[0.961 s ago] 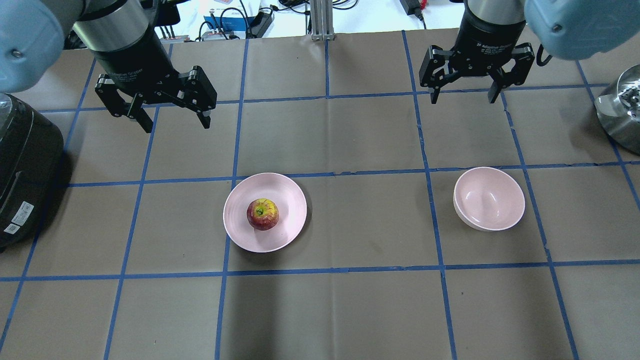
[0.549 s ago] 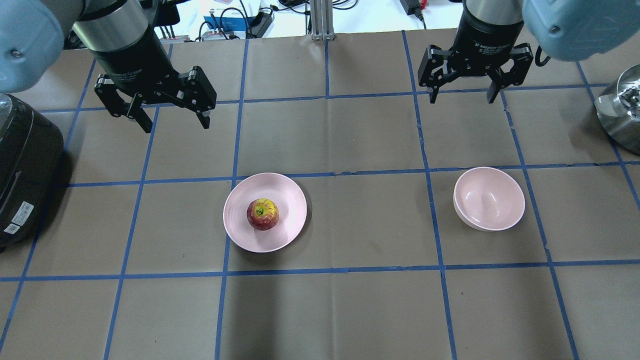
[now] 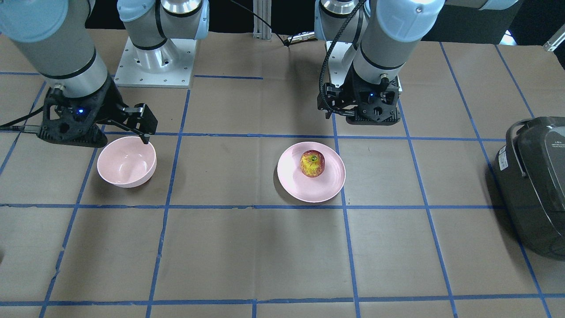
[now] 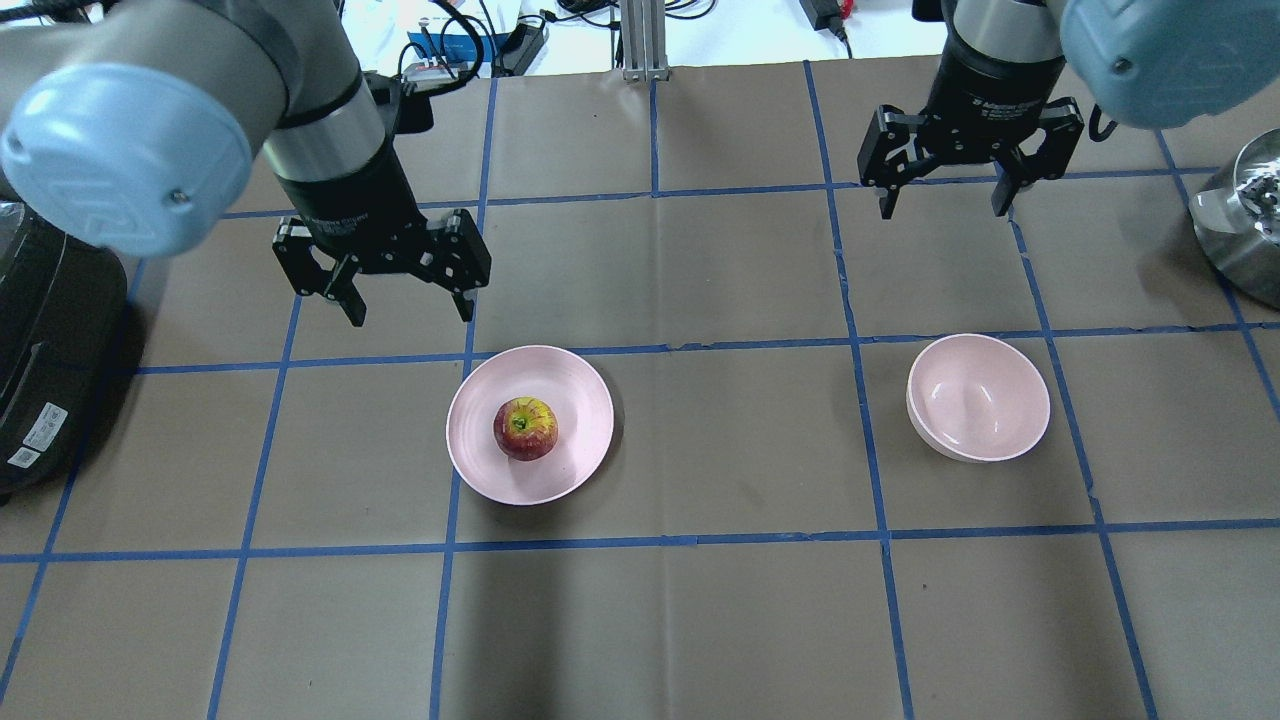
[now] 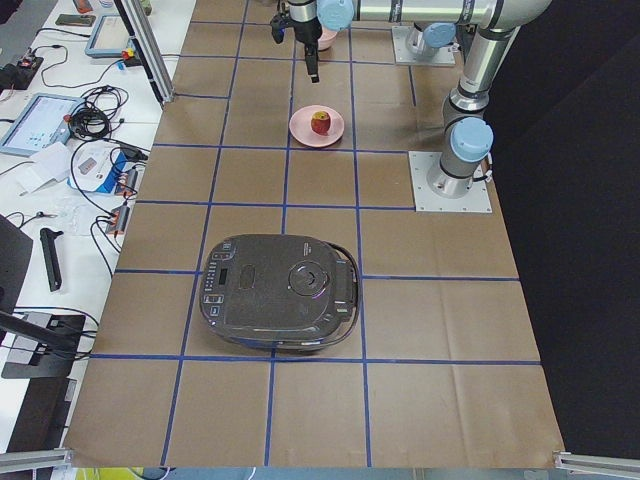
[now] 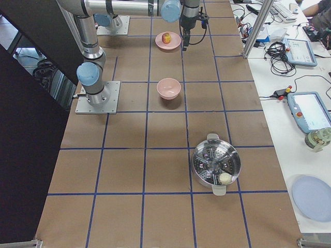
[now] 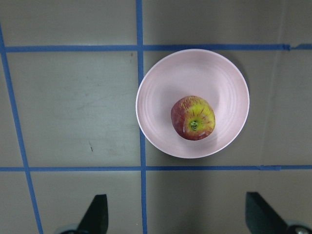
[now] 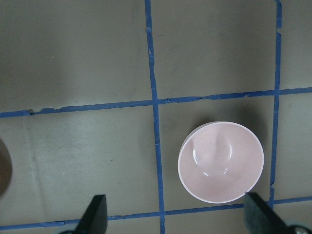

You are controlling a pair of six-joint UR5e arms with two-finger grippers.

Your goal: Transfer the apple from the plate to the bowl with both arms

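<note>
Left gripper point(image 4: 410, 312): released, empty, 11 o'clock of the plate point(image 4: 583, 398), seen overhead.
Right gripper point(image 4: 943, 208): released, empty, 12 o'clock of the bowl point(image 4: 978, 398).
Apple point(image 4: 525, 428): on the plate, dimple up.
Bowl: 3 o'clock of the plate.

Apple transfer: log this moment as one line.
apple on plate | bowl empty | left tool open, off plate | right tool open, apart from bowl

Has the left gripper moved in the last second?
Yes. In the overhead view the left gripper has shifted right and down in the picture, toward the plate, which has stayed put.
</note>
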